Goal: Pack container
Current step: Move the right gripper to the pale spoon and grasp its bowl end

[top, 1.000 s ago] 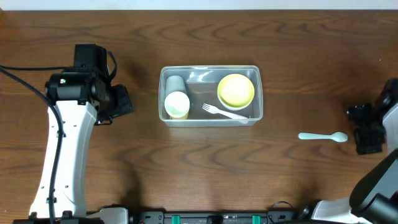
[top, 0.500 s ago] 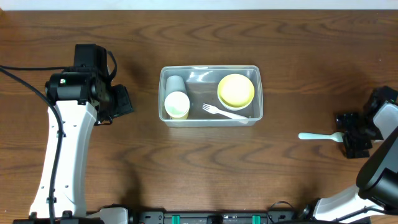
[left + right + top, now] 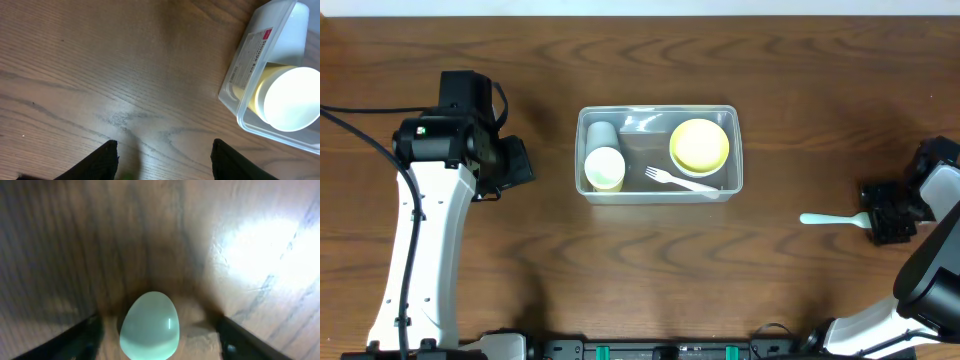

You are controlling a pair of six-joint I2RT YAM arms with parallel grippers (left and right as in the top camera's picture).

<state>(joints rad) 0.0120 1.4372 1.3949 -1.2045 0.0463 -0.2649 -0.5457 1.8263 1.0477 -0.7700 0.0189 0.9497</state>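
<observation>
The right tool [image 3: 880, 214] sits spread astride the spoon [image 3: 830, 218] at mid-right; pinching its rounded bowl could squirt it free.

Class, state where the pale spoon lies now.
Overhead, the spoon lies on the table right of the container, its bowl between the right end effector's open fingers.

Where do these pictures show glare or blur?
Right wrist: a bright glare patch on the table, and the spoon looks soft. Left wrist: the cup is washed out to white. Overhead: sharp, only a faint sheen in the container.
</observation>
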